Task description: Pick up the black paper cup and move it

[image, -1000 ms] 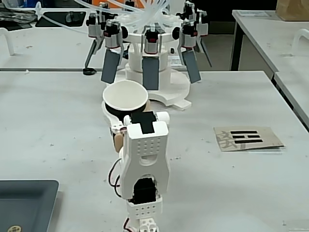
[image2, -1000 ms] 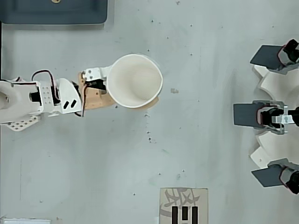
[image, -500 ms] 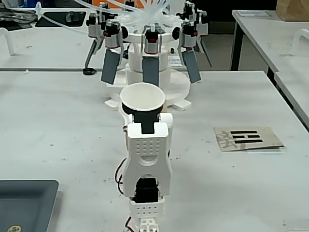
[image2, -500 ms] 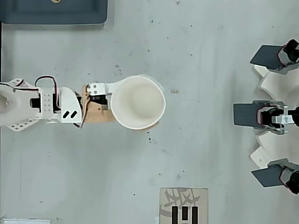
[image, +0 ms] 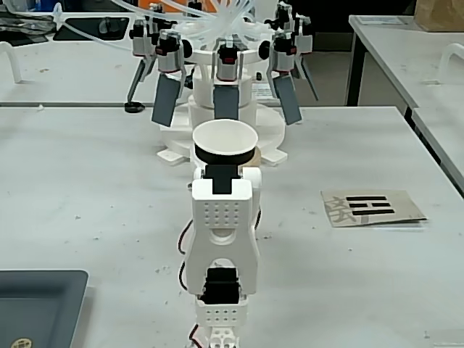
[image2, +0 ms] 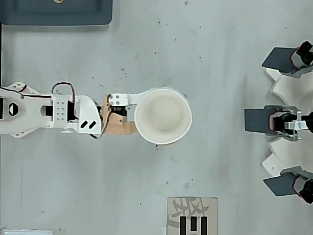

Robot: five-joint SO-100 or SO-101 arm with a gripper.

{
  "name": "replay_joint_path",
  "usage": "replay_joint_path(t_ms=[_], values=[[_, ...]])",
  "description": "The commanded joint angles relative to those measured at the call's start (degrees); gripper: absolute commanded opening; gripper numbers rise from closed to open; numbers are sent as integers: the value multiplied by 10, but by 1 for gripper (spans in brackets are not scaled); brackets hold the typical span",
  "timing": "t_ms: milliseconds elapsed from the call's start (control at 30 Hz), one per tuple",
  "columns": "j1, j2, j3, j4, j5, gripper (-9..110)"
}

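Grey-white speckled surface (image2: 205, 39) carries the whole setup. White multi-head fixture (image: 221, 116) with dark rectangular paddles and clear tubing stands beyond the pincer in the fixed view; in the overhead view its paddles sit well apart from the pincer, at the right edge (image2: 288, 120). White arm (image2: 46, 113) enters from the left in the overhead view and rises from the bottom centre in the fixed view (image: 222, 239), red and black wires looped at its joints. Dark grey tray (image2: 56, 12) lies well away from the pincer, at the top left corner overhead; the same tray's corner shows at lower left in the fixed view (image: 36, 304). Printed card with black bars (image: 371, 206) lies flat, off to the right of the pincer in the fixed view, at the bottom edge overhead (image2: 191, 215). Black paper cup (image2: 163, 115) stands upright, mouth up, white inside showing, held at the tip of the pincer (image2: 134, 115); black wall visible just under the rim in the fixed view (image: 223, 148). Pincer closed around the cup, one white finger (image2: 128, 98) and one tan finger (image2: 120, 127) on either side of it. Whether the cup base touches the surface: cannot tell.
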State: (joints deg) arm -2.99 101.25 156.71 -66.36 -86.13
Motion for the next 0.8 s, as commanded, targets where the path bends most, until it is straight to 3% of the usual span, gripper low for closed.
replay_joint_path(t_ms=[0, 767], values=[[5, -7, -69, 16, -4, 13], [8, -143, -309, 140, -16, 12]])
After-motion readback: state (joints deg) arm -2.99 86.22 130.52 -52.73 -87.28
